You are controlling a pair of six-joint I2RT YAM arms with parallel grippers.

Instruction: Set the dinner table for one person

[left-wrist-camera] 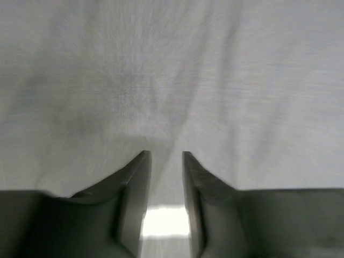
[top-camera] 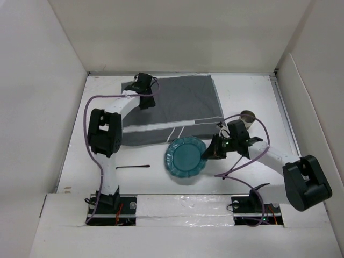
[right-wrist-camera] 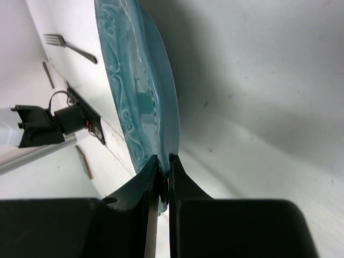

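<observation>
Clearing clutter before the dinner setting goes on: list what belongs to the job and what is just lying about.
Belongs: teal plate, pinched at its rim by the right gripper; fork; dark-handled utensil partly under the right arm; grey striped cloth; small cup.
Lying about: nothing else loose visible, only the arms' purple cables.

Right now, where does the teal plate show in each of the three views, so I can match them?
Top external: teal plate lower centre, right gripper at its right rim.
Left wrist: not in it; only grey cloth fills the view.
Right wrist: teal plate upper left, edge-on, rim pinched in the jaws.
Shared landmark: fork, left of the plate from above, top-left corner in the right wrist view.
</observation>
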